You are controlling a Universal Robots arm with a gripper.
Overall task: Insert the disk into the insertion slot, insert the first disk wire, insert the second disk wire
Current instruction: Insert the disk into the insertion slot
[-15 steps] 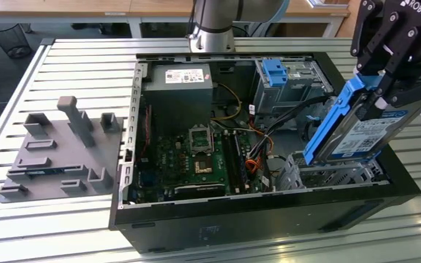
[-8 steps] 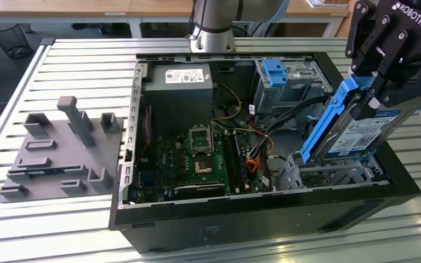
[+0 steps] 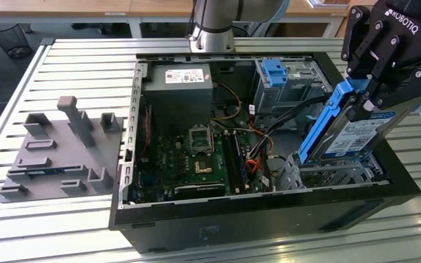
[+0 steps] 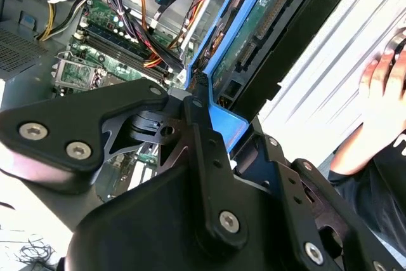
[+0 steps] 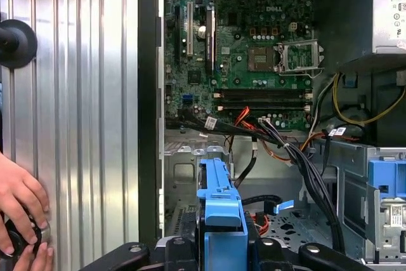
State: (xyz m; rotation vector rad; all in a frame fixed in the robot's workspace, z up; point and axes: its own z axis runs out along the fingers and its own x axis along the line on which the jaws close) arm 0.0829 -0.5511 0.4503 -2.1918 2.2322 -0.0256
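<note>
Exterior view showed the gripper [image 3: 383, 97] clenched on the upper end of the disk [image 3: 353, 134], holding it on edge and steeply tilted. It hung over the corner of the open case [image 3: 269, 216] at the exterior view's right. The disk's lower end sat at the mouth of the slot [image 3: 339, 174]; whether the two touched could not be told. The board [image 3: 199, 156] lay flat beside the slot, with cables [image 3: 258, 148] between them. In the first wrist view, a hand [image 5: 19, 204] rested on the ribbed table [image 5: 82, 125] outside the case.
</note>
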